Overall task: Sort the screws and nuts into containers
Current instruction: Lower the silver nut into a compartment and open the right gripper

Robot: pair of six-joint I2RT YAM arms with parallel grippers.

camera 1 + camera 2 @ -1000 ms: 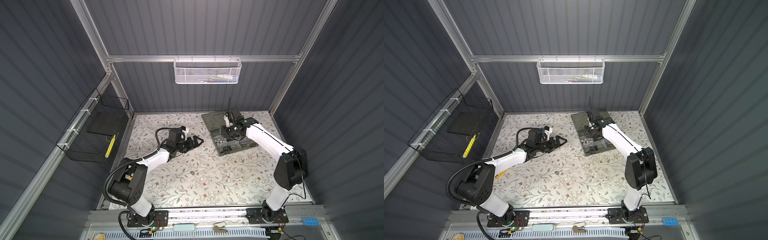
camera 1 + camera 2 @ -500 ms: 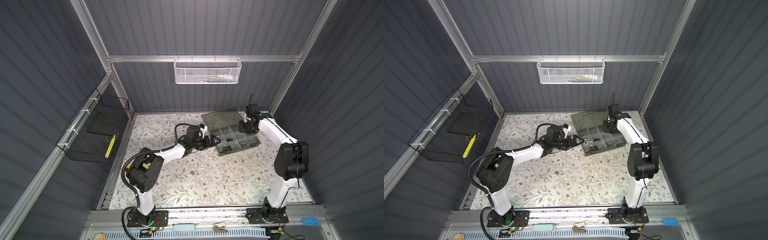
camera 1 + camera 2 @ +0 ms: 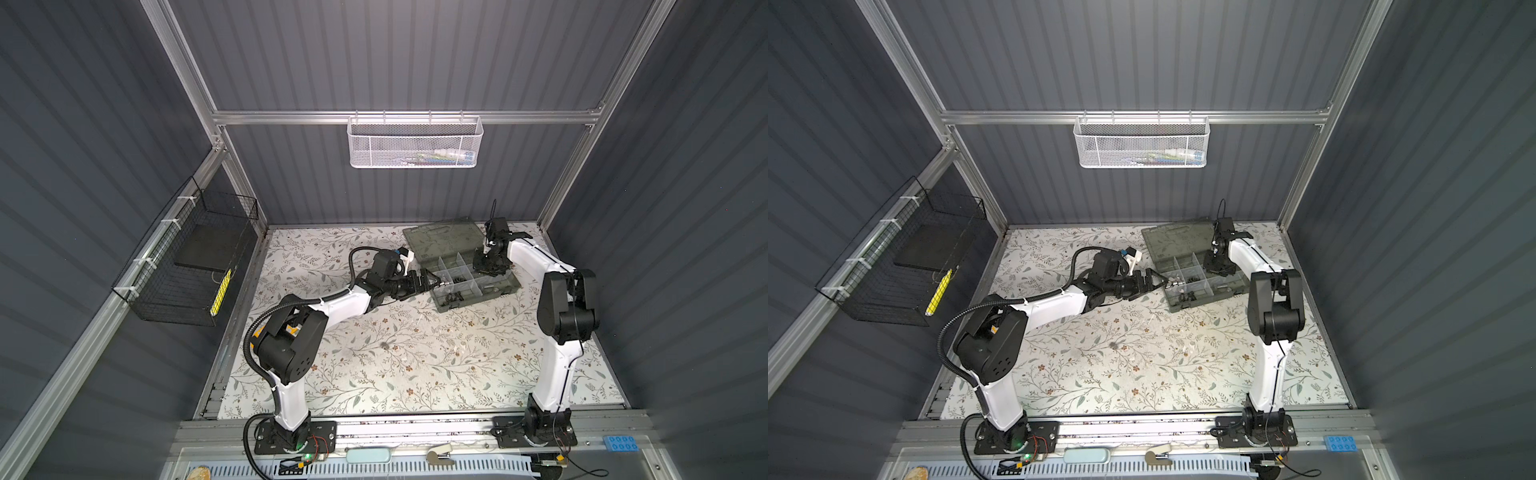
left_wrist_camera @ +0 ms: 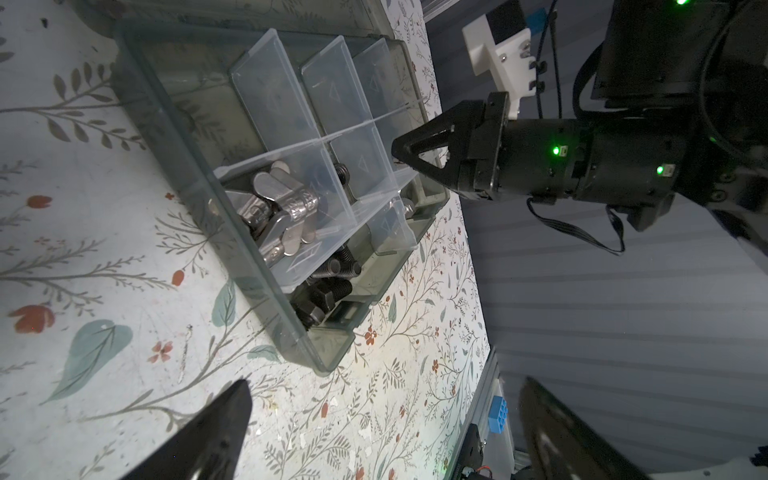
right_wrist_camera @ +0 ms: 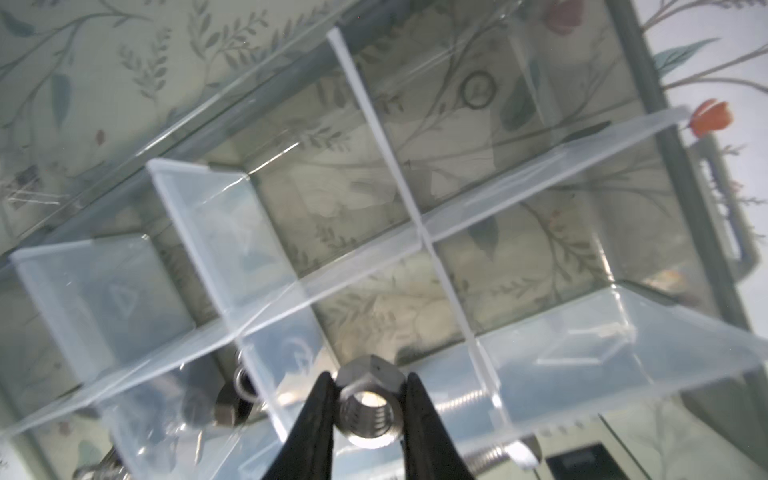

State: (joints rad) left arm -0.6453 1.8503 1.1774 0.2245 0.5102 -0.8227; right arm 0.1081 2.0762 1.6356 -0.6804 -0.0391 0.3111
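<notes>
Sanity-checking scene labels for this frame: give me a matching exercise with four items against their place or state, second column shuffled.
Items:
1. left gripper
2. right gripper
3. white mesh basket
4. black wire basket

Place or state:
A. hangs on the left wall
B. shut on a silver nut
C. open, near the organizer case
D. hangs from the back rail

Pairs: 1-C, 2-B, 3-D, 4-A

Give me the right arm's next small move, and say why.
Probably ease down a little and open the jaws. The right gripper pinches a silver nut between its fingertips, just above the open compartments of the organizer case, so it looks ready to drop. Which compartment lies directly below is hard to tell.
</notes>
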